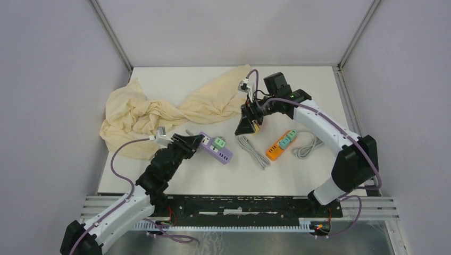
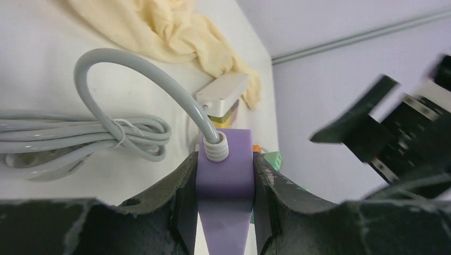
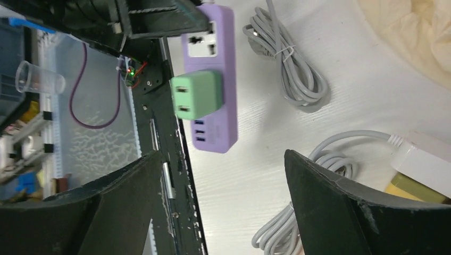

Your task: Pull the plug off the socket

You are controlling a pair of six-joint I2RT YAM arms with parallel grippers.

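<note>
While left hand (image 1: pixel 191 142) clamps purple socket (image 3: pixel 223 122), green plug (image 3: pixel 197 94) apparently seated, markings unreadable

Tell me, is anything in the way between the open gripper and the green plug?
No, nothing visible. The right gripper hangs open with a clear line to the plug; the left gripper clamps the purple strip.
</note>
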